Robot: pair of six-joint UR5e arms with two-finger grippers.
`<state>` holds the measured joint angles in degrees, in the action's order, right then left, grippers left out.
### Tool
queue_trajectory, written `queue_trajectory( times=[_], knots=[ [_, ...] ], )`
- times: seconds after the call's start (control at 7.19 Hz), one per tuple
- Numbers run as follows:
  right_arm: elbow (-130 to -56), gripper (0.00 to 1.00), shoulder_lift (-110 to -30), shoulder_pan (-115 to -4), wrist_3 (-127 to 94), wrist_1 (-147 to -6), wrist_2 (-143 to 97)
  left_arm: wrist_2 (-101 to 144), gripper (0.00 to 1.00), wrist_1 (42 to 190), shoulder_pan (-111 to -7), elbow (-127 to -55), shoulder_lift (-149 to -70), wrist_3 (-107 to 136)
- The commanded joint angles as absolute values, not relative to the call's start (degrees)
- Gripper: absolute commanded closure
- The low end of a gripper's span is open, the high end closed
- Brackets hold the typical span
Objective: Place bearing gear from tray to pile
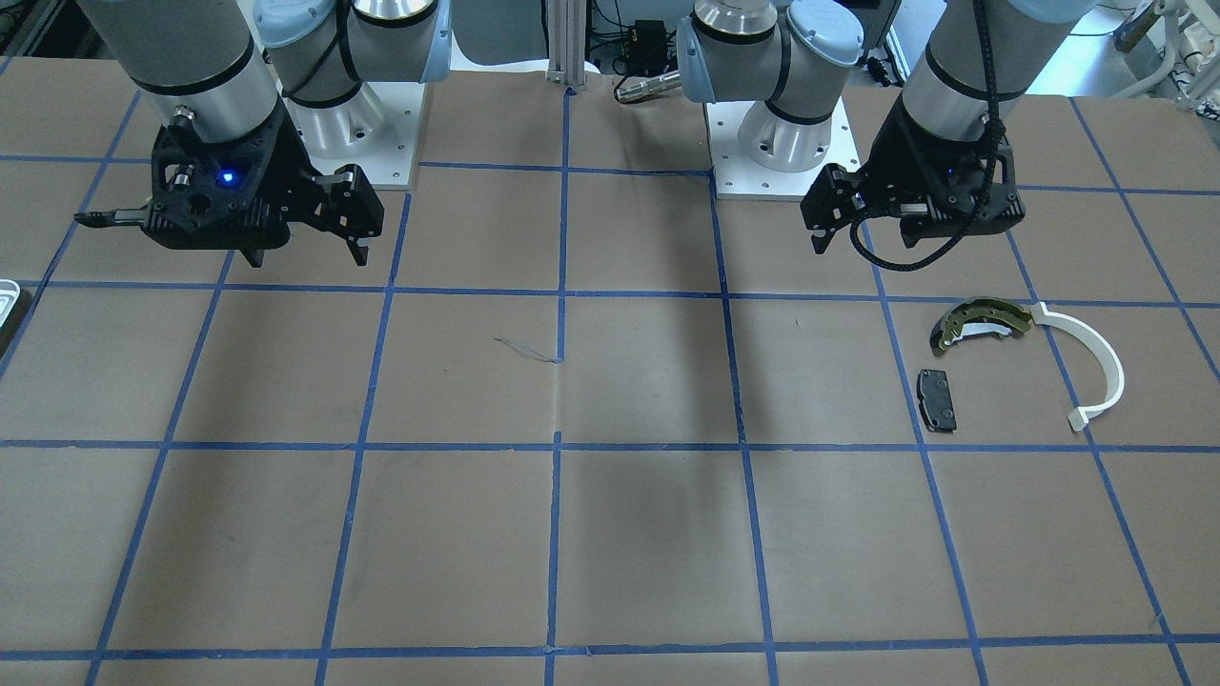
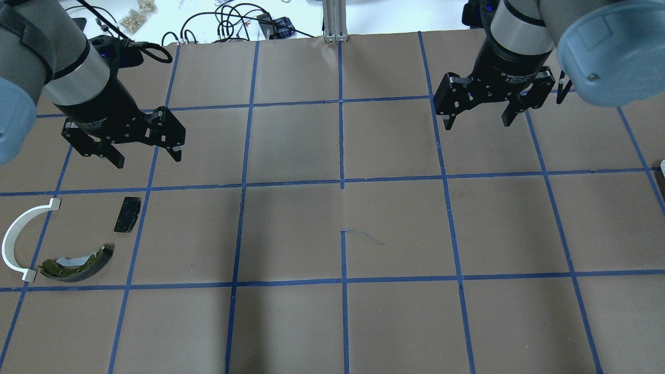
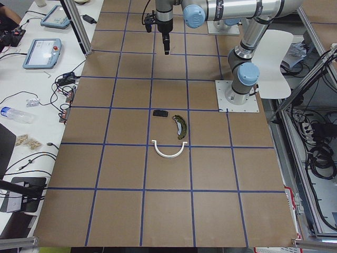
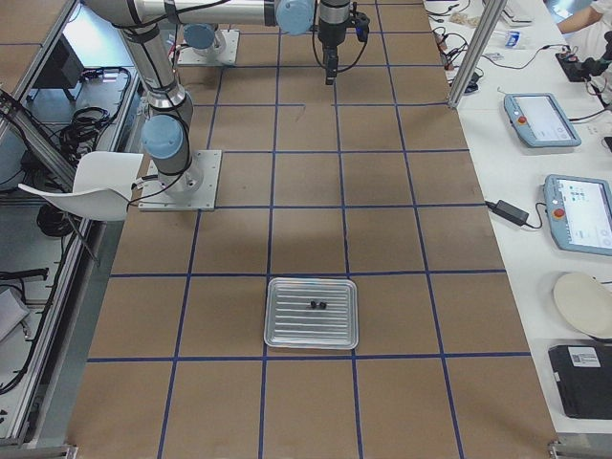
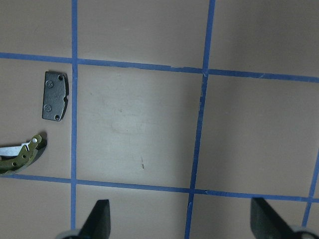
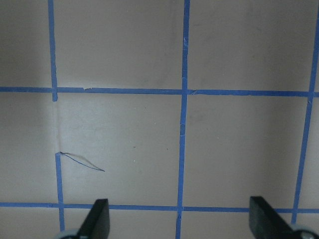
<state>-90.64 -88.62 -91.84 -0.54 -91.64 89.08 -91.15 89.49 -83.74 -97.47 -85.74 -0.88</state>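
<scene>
The left fingers (image 5: 98, 219) were spread wide apart, one at the lower left and one at the lower right of the left wrist view. Only brown tabletop (image 2: 395, 228) with blue tape lines showed between them. In the overhead view they hung above the tabletop at the upper left and pointed down.

The right fingers (image 6: 97, 219) were spread wide apart too, with only tabletop and tape between them. In the overhead view they hung at the upper right, well apart from the left ones.

The bearing gear (image 4: 311, 305) lay in the tray (image 4: 287, 337), low in the middle of the right side view. It sat in the top half of the tray, near the middle, with a second small dark piece (image 4: 322, 306) just beside it on the right. Both were too small to tell which way they pointed. The tray was silver with ridges, and its long side ran left to right in that view. It was well apart from both arms.

The pile lay at the lower left of the overhead view, just below the left fingers. The dark brake pad (image 2: 127, 214) stretched up and down there, tipped a little. The olive-gold brake shoe (image 2: 78, 264) lay lower, stretching left to right with its ends curved upward. The white arc (image 2: 15, 234) sat at the far left, running up and down with its open side facing right. Its bottom end was just beside the brake shoe.
</scene>
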Motion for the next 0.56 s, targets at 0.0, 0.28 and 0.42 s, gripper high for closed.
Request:
queue_trajectory(
  times=[0.0, 0.28, 0.42],
  knots=[
    [-90.35, 0.0, -88.42, -91.93, -0.97, -92.02, 88.25, -91.23, 0.0, 89.56, -83.67, -97.56, -85.69, -0.88],
    [-90.18, 0.0, -88.33, -89.75, -0.97, -92.11, 89.12, -91.14, 0.0, 89.47, -83.67, -97.56, -85.78, -0.88],
    [-89.91, 0.0, -88.5, -87.21, -0.88, -91.76, 89.12, -91.14, 0.0, 89.47, -83.67, -97.56, -85.78, -0.97]
  ],
)
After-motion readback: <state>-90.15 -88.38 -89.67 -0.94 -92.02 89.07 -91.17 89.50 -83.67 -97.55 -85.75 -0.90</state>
